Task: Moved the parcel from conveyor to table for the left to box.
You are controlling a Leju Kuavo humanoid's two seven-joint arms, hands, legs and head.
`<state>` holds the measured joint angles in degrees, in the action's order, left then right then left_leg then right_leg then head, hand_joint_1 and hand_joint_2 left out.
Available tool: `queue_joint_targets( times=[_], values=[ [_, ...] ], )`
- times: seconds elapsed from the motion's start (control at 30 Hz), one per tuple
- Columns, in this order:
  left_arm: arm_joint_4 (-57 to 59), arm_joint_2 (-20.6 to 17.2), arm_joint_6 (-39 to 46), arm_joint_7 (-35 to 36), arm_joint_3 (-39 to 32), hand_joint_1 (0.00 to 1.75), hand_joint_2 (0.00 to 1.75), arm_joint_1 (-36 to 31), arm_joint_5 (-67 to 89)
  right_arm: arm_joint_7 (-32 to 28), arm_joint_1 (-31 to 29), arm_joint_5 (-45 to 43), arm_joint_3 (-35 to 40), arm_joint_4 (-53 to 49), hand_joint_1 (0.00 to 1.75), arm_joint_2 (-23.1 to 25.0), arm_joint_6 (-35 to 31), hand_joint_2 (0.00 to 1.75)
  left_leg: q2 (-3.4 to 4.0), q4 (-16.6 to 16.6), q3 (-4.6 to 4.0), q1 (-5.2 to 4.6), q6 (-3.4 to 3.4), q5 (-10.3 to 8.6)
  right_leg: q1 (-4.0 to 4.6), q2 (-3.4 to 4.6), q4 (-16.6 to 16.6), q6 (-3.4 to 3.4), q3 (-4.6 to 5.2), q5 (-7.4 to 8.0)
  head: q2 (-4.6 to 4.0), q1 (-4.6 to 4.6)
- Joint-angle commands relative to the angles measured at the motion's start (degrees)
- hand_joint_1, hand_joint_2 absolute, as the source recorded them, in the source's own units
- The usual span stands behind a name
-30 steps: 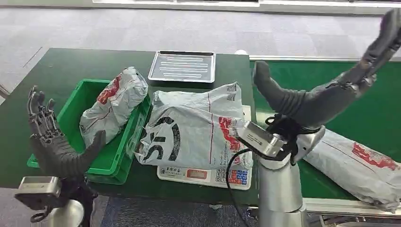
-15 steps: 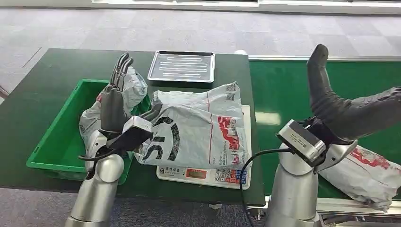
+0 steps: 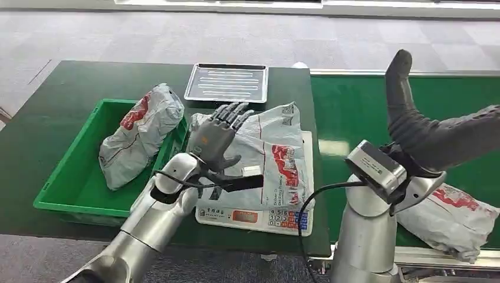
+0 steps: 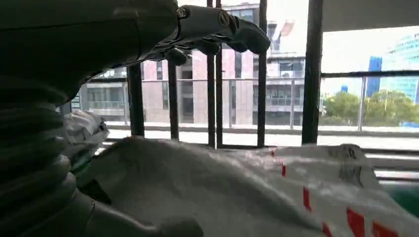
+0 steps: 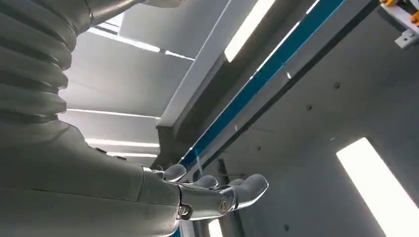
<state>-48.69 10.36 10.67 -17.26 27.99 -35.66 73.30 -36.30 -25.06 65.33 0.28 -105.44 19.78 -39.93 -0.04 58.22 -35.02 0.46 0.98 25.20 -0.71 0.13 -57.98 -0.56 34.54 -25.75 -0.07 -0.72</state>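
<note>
A large grey parcel (image 3: 277, 156) with red and black print lies on a white scale (image 3: 253, 217) on the dark green table (image 3: 47, 118). My left hand (image 3: 217, 138) hovers over the parcel's left part, fingers spread, holding nothing. In the left wrist view the fingers (image 4: 217, 24) stretch out above the parcel (image 4: 222, 187) without touching it. My right hand (image 3: 439, 141) is raised over the conveyor, thumb up and palm empty. The right wrist view shows this hand (image 5: 148, 197) with fingers extended against the ceiling.
A green bin (image 3: 71, 177) at the left holds another grey parcel (image 3: 138, 132). A metal tray (image 3: 227, 82) sits at the table's far edge. On the green conveyor (image 3: 354, 112) a third parcel (image 3: 454, 215) lies at the near right.
My left arm swung from the table's left, across the bin, to above the parcel on the scale. The right hand has stayed raised over the conveyor.
</note>
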Motion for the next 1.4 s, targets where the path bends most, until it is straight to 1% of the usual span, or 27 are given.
queue_joint_targets(
  times=[0.03,0.47,0.67,0.83,0.87,0.9,1.2,1.4],
  values=[
    [22.1,0.8,0.0,-1.6,9.0,0.0,1.75,-5.8,1.3,0.0,-1.4,0.1,0.7,2.5,0.0,0.2,-0.1,1.75,-0.02,-0.1,0.13,0.01,-0.01,0.01,0.03,-0.02,0.1,0.04,-0.13,-0.02,0.0,0.0],
    [22.1,0.8,0.0,-1.6,9.0,0.0,1.75,-5.8,1.3,0.0,-1.4,0.1,0.7,2.5,0.0,0.2,-0.1,1.75,0.06,-0.1,0.11,-0.01,-0.01,0.01,0.04,0.05,0.0,0.03,-0.13,-0.02,0.0,0.0],
    [24.2,1.6,-0.6,-2.0,9.8,0.0,1.75,-7.2,1.0,-1.0,-0.8,0.0,-0.7,2.4,0.0,0.2,-0.1,1.75,0.02,-0.1,0.16,0.01,-0.02,-0.01,0.06,0.0,0.1,0.05,-0.2,0.0,0.0,0.0],
    [27.1,1.8,-4.3,-2.8,11.5,0.0,1.75,-7.8,1.6,-1.2,-1.0,-0.2,-1.0,3.0,0.0,0.2,-0.1,1.75,0.0,-0.1,0.17,-0.01,-0.03,-0.01,0.04,-0.05,0.1,0.04,-0.22,-0.02,0.0,0.0],
    [27.8,1.9,-5.1,-3.2,11.8,0.16,1.75,-8.1,1.5,-1.2,-1.2,-0.3,-1.1,3.1,0.0,0.2,-0.1,1.75,0.03,-0.2,0.24,0.01,-0.03,-0.04,0.06,-0.03,0.2,0.05,-0.29,0.02,0.0,0.0],
    [27.8,1.9,-4.4,-4.1,11.2,1.75,1.75,-7.9,0.4,-1.1,-1.2,-0.3,-1.3,3.1,0.0,0.2,-0.1,1.75,0.04,-0.2,0.22,0.0,-0.03,-0.02,0.05,-0.02,0.2,0.04,-0.28,0.01,0.0,0.0],
    [27.2,1.6,-3.4,-4.8,10.4,1.75,1.75,-8.9,-1.0,-1.1,-0.8,-0.2,-1.5,2.8,0.0,0.2,-0.1,1.75,0.0,-0.2,0.21,0.02,-0.08,-0.07,0.05,-0.1,0.2,0.03,-0.3,0.03,0.0,0.0],
    [24.5,0.5,0.0,-4.6,8.9,1.75,1.75,-9.9,-3.4,-1.9,-0.7,-0.5,-2.5,3.1,0.0,0.2,-0.1,1.75,0.0,-0.1,0.22,0.02,-0.06,-0.05,0.06,-0.07,0.1,0.05,-0.27,0.01,0.0,0.0]
  ],
)
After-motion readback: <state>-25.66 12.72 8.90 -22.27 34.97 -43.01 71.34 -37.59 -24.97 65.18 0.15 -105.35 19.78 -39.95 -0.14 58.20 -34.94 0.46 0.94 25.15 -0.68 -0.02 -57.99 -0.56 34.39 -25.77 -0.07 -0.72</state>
